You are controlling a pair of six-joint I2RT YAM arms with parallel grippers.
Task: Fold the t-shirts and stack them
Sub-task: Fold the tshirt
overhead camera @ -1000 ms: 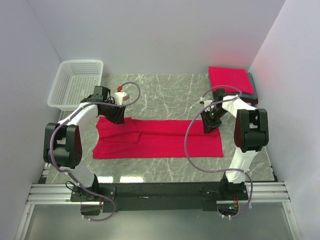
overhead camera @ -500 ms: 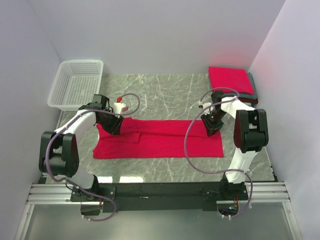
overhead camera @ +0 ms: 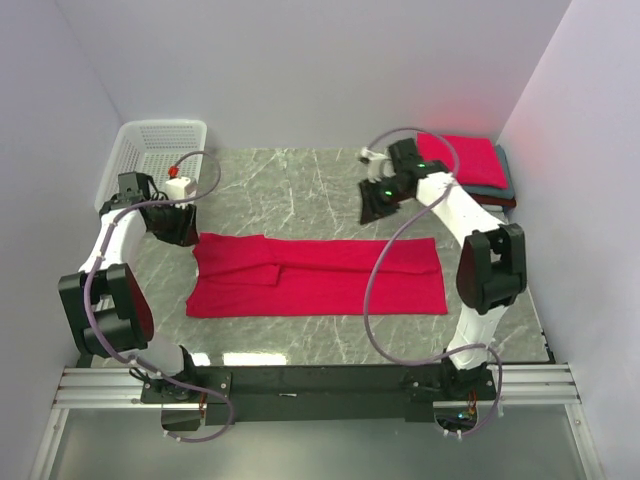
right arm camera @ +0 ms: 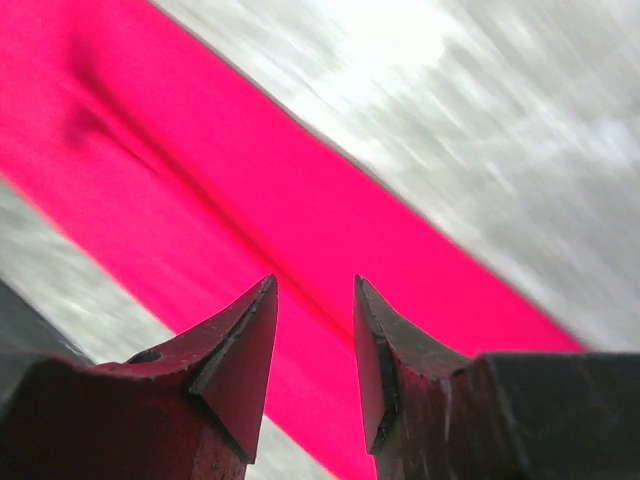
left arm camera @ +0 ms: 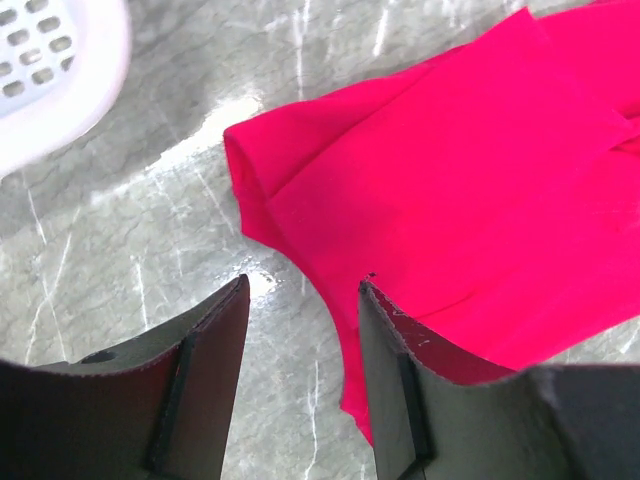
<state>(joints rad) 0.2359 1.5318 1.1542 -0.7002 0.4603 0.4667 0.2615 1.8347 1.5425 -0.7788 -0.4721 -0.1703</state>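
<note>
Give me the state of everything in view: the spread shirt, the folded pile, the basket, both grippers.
Red t-shirt: folded into a long strip, lying flat.
Folded stack: red shirt on top, far right corner.
Basket: upright, nothing visible inside.
Left gripper: jaws open, holding nothing.
Right gripper: jaws open, holding nothing.

Both my arms, the left arm [overhead camera: 108, 240] and the right arm [overhead camera: 452, 205], are white links joined by bulky black joint housings. A greyish-purple cable [overhead camera: 370, 290] loops loosely along each. Small green lights [overhead camera: 386, 192] glow on the right one, upper centre of the top view; a white block [overhead camera: 180, 186] with a red tip sits on the left. The left gripper [left arm camera: 303, 288] and the right gripper [right arm camera: 313, 285] have dark wedge-shaped fingers
</note>
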